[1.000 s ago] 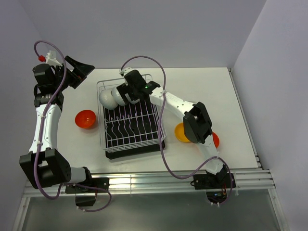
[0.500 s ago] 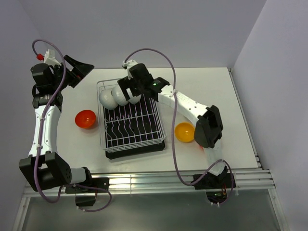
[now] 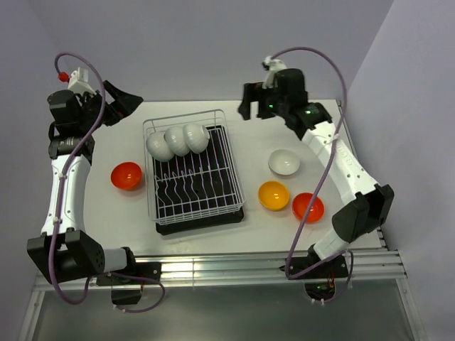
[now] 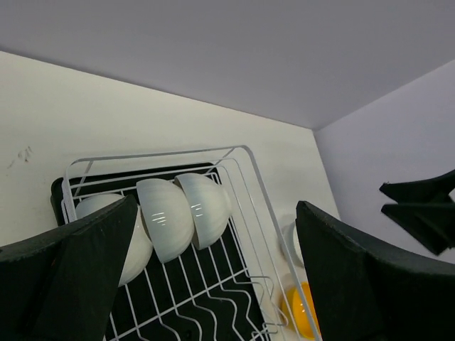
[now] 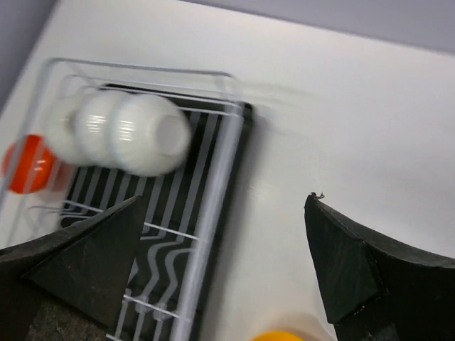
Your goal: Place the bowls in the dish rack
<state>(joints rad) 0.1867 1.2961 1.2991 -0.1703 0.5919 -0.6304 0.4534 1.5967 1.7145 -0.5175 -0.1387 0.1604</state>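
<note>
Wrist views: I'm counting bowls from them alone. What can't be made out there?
- Left wrist: leftmost racked white bowl half hidden by a finger of the left hand; yellow-orange bowl cut by the bottom edge.
- Right wrist: blur smears the dish rack; red-orange bowl cut by the left edge.

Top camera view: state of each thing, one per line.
Racked white bowls: three, on edge in dish rack
Loose white bowl: upright on table
Yellow-orange bowl: upright on table
Left red-orange bowl: upright on table
Right red-orange bowl: upright on table
Left gripper: open, empty
Right gripper: open, empty
</note>
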